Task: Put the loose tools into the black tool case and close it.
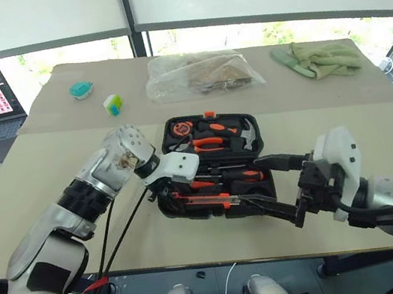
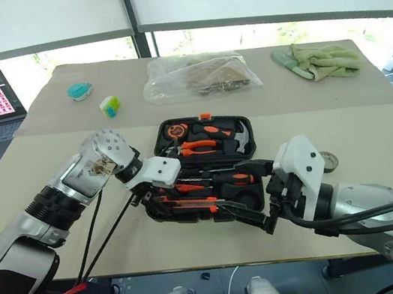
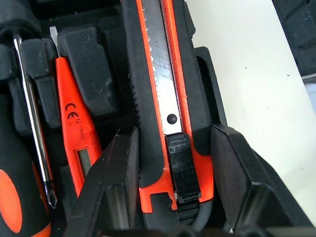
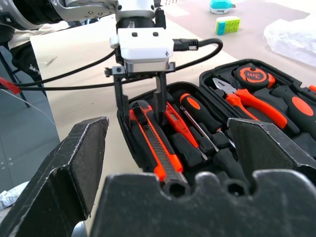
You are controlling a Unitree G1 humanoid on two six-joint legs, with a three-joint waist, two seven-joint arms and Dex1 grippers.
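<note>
left gripper sitting fingers apart astride knife in case; right gripper hanging wide open beside case.

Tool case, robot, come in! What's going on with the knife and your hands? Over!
Left gripper open, fingers astride utility knife lying in its slot. Right gripper open, empty, beside black tool case. Case lid open. Nothing blocking.
</note>
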